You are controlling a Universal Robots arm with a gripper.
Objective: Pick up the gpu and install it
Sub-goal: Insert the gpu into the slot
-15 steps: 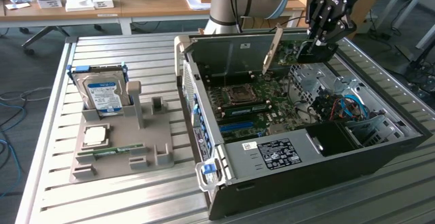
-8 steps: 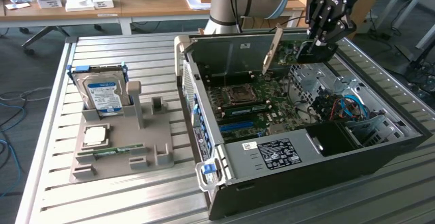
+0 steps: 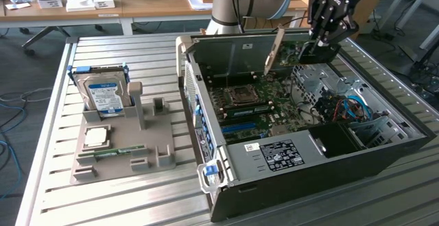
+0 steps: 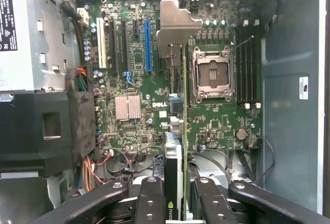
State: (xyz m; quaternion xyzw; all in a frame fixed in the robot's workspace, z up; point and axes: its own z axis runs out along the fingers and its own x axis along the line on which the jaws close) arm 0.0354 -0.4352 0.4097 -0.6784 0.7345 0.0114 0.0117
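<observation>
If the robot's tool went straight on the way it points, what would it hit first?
Most likely the motherboard. The tool holds the gpu edge-on, so the card would touch the board first, beside the CPU socket. Depth is hard to judge.

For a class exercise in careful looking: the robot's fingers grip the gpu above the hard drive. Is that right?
No. The fingers grip the gpu above the open computer case, over its motherboard. The exterior view shows the hard drive standing apart in a grey holder at that view's left.
</observation>
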